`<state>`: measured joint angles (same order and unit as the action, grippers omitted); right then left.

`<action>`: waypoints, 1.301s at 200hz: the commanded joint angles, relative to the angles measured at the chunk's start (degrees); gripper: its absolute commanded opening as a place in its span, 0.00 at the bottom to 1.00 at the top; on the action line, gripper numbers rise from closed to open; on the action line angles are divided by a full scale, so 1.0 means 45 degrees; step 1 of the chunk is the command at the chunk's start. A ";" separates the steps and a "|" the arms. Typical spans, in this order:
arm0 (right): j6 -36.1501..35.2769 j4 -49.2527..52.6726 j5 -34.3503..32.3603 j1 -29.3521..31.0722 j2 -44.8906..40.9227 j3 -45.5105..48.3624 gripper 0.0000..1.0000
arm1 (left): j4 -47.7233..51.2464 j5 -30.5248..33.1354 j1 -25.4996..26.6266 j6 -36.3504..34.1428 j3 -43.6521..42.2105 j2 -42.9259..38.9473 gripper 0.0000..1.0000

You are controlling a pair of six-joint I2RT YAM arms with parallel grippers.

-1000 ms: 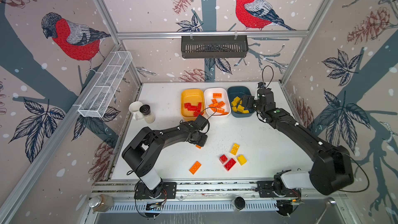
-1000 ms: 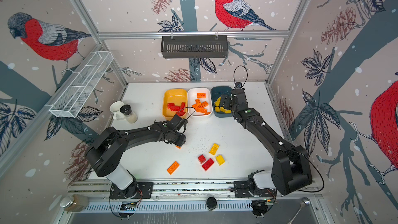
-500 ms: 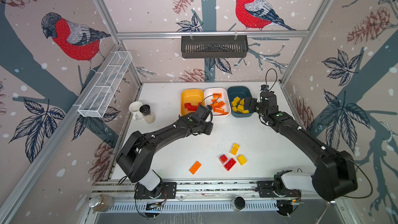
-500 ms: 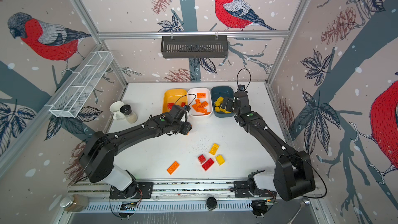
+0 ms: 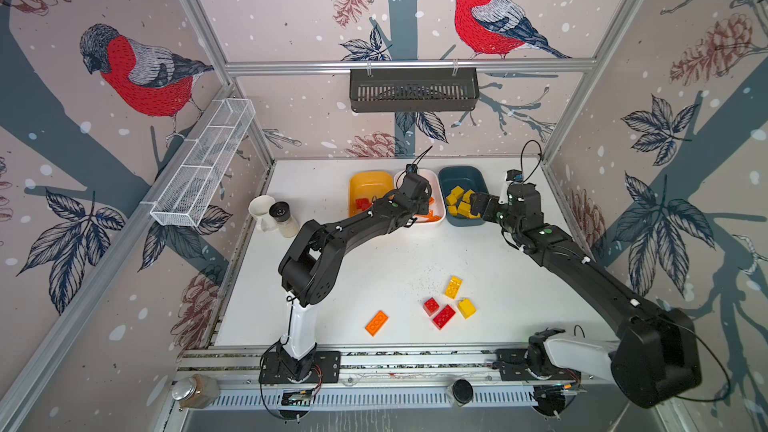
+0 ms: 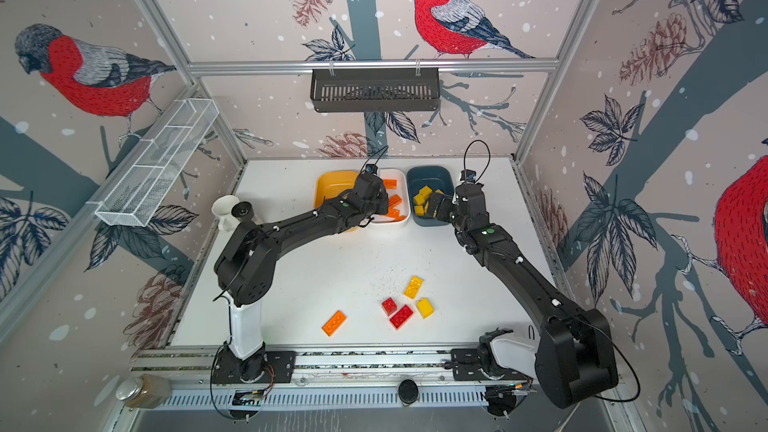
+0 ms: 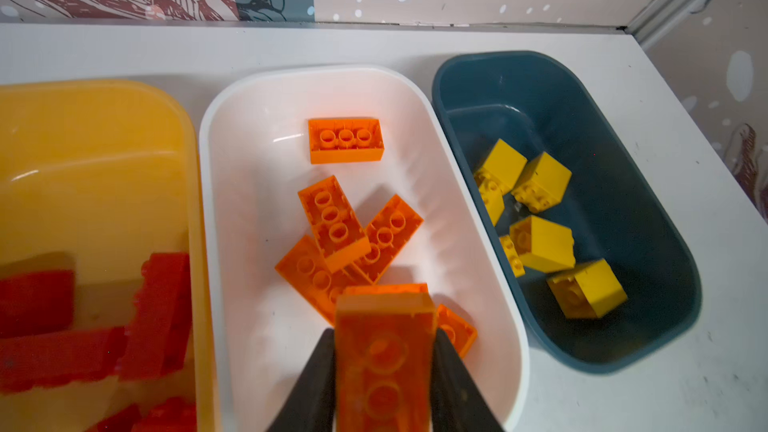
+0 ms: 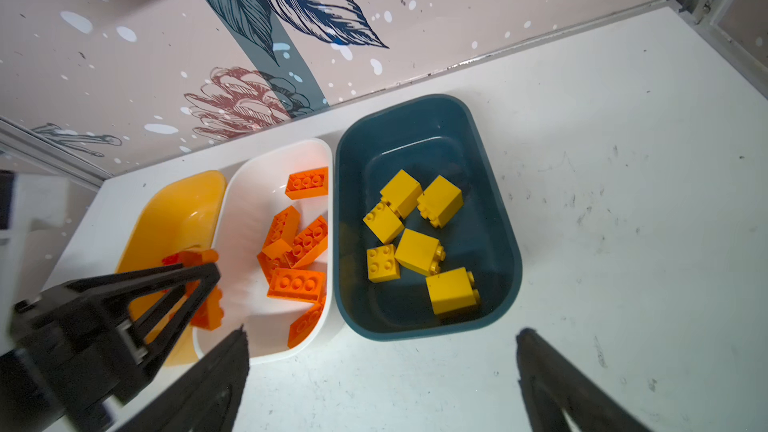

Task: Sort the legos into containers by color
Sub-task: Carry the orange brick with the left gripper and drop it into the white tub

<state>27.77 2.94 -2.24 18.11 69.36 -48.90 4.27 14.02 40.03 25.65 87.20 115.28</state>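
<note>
My left gripper (image 7: pixel 384 334) is shut on an orange lego (image 7: pixel 384 359) and holds it over the near end of the white container (image 7: pixel 216 201), where several orange legos (image 7: pixel 336 222) lie. Red legos (image 7: pixel 158 313) sit in the yellow-orange container (image 7: pixel 104 139), and yellow ones (image 8: pixel 419 251) in the teal container (image 8: pixel 494 201). My right gripper (image 8: pixel 383 330) hangs open and empty just in front of the teal container. In both top views, loose legos lie near the table's front: an orange plate (image 5: pixel 376 322), two red bricks (image 5: pixel 444 317) and two yellow ones (image 5: pixel 453 287).
A white cup (image 5: pixel 262 211) and a dark-capped shaker (image 5: pixel 282 218) stand at the table's left edge. A black slotted basket (image 5: pixel 413 89) hangs on the back wall and a white wire basket (image 5: pixel 203 168) on the left wall. Cage posts frame the table.
My left arm has carried the orange lego from mid-table back to above the white container. My right gripper, still open, has drawn back slightly from the teal container.
</note>
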 commanded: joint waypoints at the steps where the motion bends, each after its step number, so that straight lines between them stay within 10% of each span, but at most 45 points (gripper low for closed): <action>1: 0.0401 -0.0308 0.0477 0.0068 -0.0199 0.0217 0.99 | -0.0158 0.1330 -0.0049 0.0228 0.1003 0.0675 0.30; 51: 0.0392 -0.0146 0.0601 0.0287 -0.0064 0.0302 0.99 | 0.0569 0.1789 -0.0243 0.0108 0.2461 0.1512 0.44; 75: 0.0376 -0.0182 0.0645 0.0459 0.0001 0.0305 1.00 | 0.1131 0.1346 -0.0225 -0.0018 0.2657 0.1317 0.78; 96: 0.0323 -0.0222 0.0616 0.0772 0.0131 0.0307 0.99 | 0.1125 0.0353 -0.0224 -0.0221 0.2027 0.0497 0.88; 174: 0.0557 -0.0165 -0.0702 0.1787 0.0484 0.0267 1.00 | 0.2495 -0.0656 0.0656 -0.1418 -0.3138 -0.4182 0.97; 260: 0.1277 -0.0447 -0.1455 0.0801 -0.1066 0.1593 0.99 | 0.4399 -0.4608 0.5392 -0.1857 -0.7060 -0.6371 0.92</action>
<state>32.95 2.52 -7.33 22.41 65.67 -42.24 23.33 0.40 61.69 17.52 57.87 86.98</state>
